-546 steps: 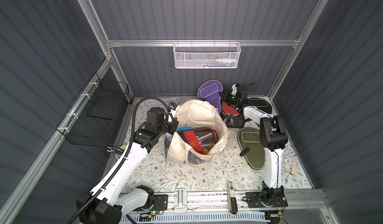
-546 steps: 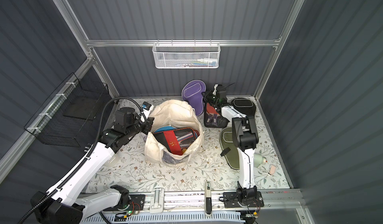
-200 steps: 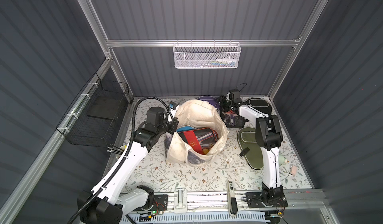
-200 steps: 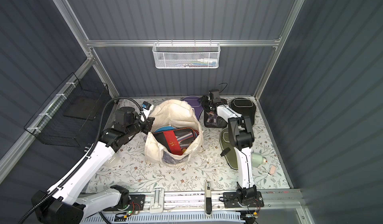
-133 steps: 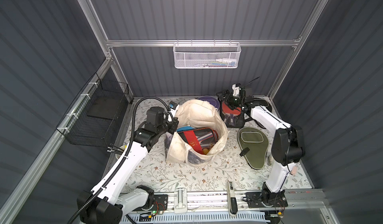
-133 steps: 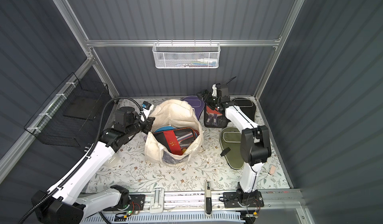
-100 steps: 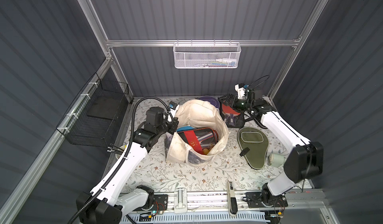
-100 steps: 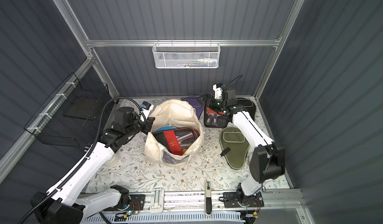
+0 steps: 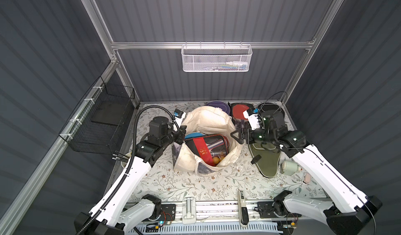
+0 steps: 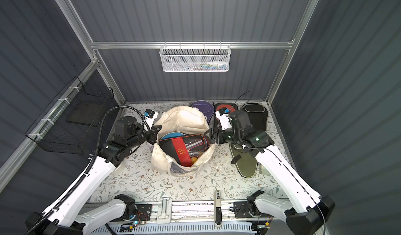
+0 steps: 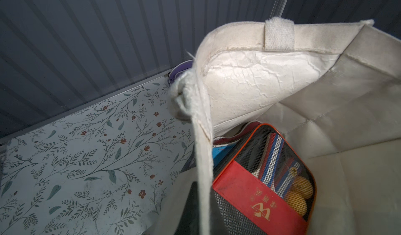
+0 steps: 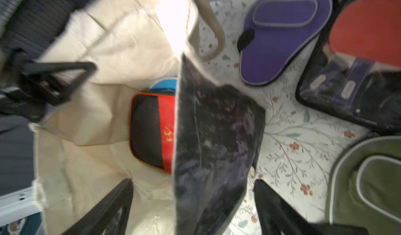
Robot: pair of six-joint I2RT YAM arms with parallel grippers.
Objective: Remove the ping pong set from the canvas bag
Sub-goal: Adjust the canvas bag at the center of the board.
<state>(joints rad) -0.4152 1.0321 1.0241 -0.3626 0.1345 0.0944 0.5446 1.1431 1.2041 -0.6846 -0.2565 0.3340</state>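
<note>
The canvas bag (image 9: 208,118) (image 10: 180,118) stands open in mid-table. My left gripper (image 9: 181,134) (image 10: 156,134) (image 11: 201,218) is shut on its left rim. Across the bag, my right gripper (image 9: 236,135) (image 10: 211,136) (image 12: 193,212) is open, its fingers (image 12: 104,212) astride the marbled right wall (image 12: 217,125). Inside lie a mesh pack with a red band (image 9: 201,146) (image 11: 260,190) (image 12: 152,131), orange balls (image 11: 299,192) and a blue case (image 9: 194,134) (image 12: 165,85). Out on the table are a purple case (image 9: 217,105) (image 12: 282,34), a red-paddle pack (image 9: 239,112) (image 12: 364,42), a black case (image 9: 271,110) and an olive case (image 9: 267,160) (image 12: 368,179).
A white mesh basket (image 9: 216,58) hangs on the back wall and a black wire basket (image 9: 102,123) on the left wall. A pale green jar (image 9: 289,167) stands by the olive case. A cup with dark sticks (image 9: 124,157) sits at the left table edge.
My right arm has swung from the cases at the back right over to the bag, and its open gripper now straddles the right rim. The left gripper has kept its hold on the rim.
</note>
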